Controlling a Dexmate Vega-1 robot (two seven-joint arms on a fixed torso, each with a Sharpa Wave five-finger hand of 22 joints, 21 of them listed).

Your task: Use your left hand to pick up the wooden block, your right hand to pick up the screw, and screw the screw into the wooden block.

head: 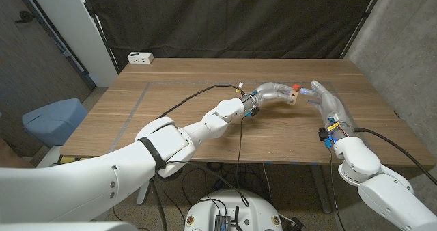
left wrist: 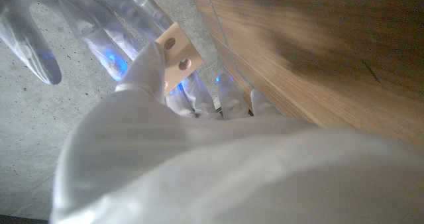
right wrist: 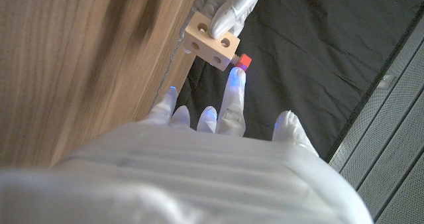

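Left hand (head: 272, 92) raised above table (head: 205, 108), pinching wooden block (head: 292, 98) in fingertips — block off surface, holes showing on its faces. Red-headed screw (head: 295, 87) sits in block, on side facing right hand (head: 326, 102). Right hand just beside block, fingers spread — one fingertip (right wrist: 234, 85) touching screw head.

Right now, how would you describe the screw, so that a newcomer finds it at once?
Look above the wooden table, where the two hands meet. The left hand holds a pale wooden block with round holes. The screw sticks out of one face, touched by a right hand finger; its red head sets it apart.
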